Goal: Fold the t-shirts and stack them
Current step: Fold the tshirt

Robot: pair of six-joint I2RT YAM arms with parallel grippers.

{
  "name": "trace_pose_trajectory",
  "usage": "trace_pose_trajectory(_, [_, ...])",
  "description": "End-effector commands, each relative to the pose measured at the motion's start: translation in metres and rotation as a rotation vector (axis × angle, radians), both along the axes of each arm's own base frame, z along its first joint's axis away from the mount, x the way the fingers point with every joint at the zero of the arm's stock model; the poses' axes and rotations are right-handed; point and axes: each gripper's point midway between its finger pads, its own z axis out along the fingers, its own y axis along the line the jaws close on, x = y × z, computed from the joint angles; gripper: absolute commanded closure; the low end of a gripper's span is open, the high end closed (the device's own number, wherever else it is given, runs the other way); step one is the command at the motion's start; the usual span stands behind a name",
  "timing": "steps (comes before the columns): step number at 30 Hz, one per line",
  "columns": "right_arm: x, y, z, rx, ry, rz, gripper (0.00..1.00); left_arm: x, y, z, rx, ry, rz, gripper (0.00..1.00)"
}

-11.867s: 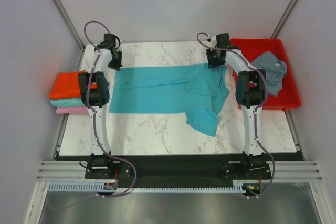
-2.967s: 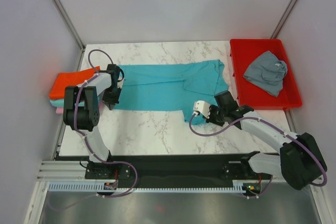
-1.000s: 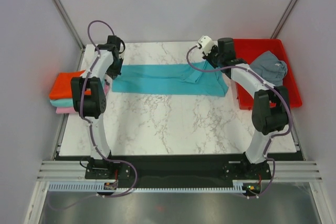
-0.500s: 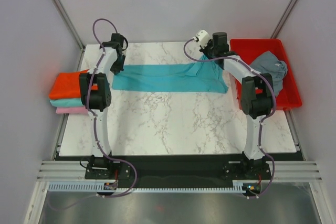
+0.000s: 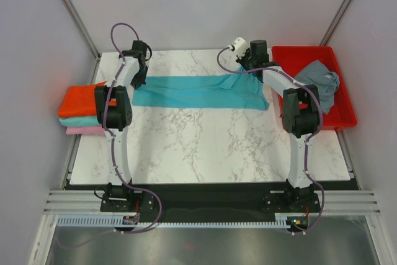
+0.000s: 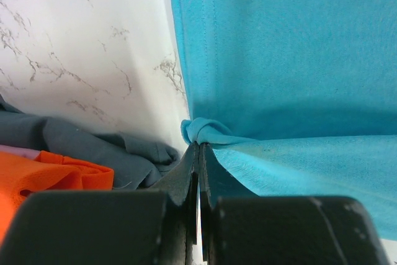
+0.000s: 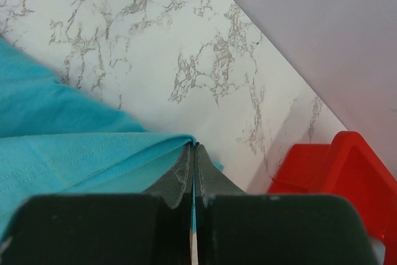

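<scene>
The table [image 5: 198, 153] offers open marble on the near side of both pincers. The turquoise shirt [image 5: 198, 91], a long folded band, spans between them; the left pincer [image 6: 198, 152] and right pincer [image 7: 194, 152] each clench a corner. Likely next: set it down, then fold crosswise. The tray [image 5: 347, 119] crowds the right pincer's outer side, and the stack [image 5: 80, 107] crowds the left's.
</scene>
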Motion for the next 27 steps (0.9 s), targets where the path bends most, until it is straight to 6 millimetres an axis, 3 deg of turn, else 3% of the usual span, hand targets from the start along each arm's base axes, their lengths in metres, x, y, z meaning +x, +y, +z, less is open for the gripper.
trace_pose_trajectory(1, [0.019, -0.004, 0.032, 0.021, -0.101, -0.039, 1.00, 0.018, 0.008, 0.015, 0.035, -0.071, 0.010, 0.98])
trace_pose_trajectory(7, [0.021, -0.009, 0.032, 0.020, -0.109, -0.049, 1.00, 0.022, 0.009, 0.018, 0.038, -0.083, 0.008, 0.98])
trace_pose_trajectory(8, [0.021, -0.009, 0.029, 0.017, -0.105, -0.050, 1.00, 0.022, 0.009, 0.016, 0.037, -0.081, 0.006, 0.93])
trace_pose_trajectory(9, [0.021, -0.008, 0.026, 0.014, -0.099, -0.047, 1.00, 0.021, 0.008, 0.012, 0.040, -0.073, 0.008, 0.84])
trace_pose_trajectory(10, [0.022, -0.011, 0.026, 0.005, -0.103, -0.067, 0.93, 0.021, 0.012, 0.013, 0.065, -0.076, 0.022, 0.72])
trace_pose_trajectory(11, [0.022, -0.012, 0.026, 0.006, -0.111, -0.080, 0.81, 0.019, 0.010, 0.012, 0.068, -0.069, 0.018, 0.42])
trace_pose_trajectory(12, [0.022, -0.015, 0.028, 0.002, -0.116, -0.102, 0.64, 0.019, 0.007, 0.014, 0.070, -0.077, 0.021, 0.32])
trace_pose_trajectory(13, [0.021, -0.016, 0.040, 0.020, -0.132, -0.120, 0.59, 0.020, 0.005, 0.030, 0.069, -0.110, 0.028, 0.13])
trace_pose_trajectory(14, [0.020, -0.020, 0.045, 0.022, -0.139, -0.138, 0.52, 0.019, -0.003, 0.038, 0.057, -0.126, 0.024, 0.08])
trace_pose_trajectory(16, [0.015, -0.021, 0.070, 0.051, -0.173, -0.153, 0.49, 0.016, -0.016, 0.068, 0.045, -0.179, -0.004, 0.07])
trace_pose_trajectory(19, [0.004, -0.014, 0.095, 0.123, -0.189, -0.138, 0.43, 0.008, -0.047, 0.096, 0.003, -0.225, -0.064, 0.06])
trace_pose_trajectory(22, [-0.013, 0.001, 0.088, 0.209, -0.089, -0.099, 0.39, -0.010, -0.082, 0.083, -0.053, -0.172, -0.133, 0.03])
trace_pose_trajectory(24, [-0.024, 0.014, 0.074, 0.292, 0.003, -0.088, 0.37, -0.031, -0.102, 0.061, -0.086, -0.092, -0.165, 0.03])
trace_pose_trajectory(27, [-0.043, 0.042, 0.032, 0.429, 0.204, -0.037, 0.37, -0.055, -0.127, 0.019, -0.199, 0.045, -0.196, 0.06])
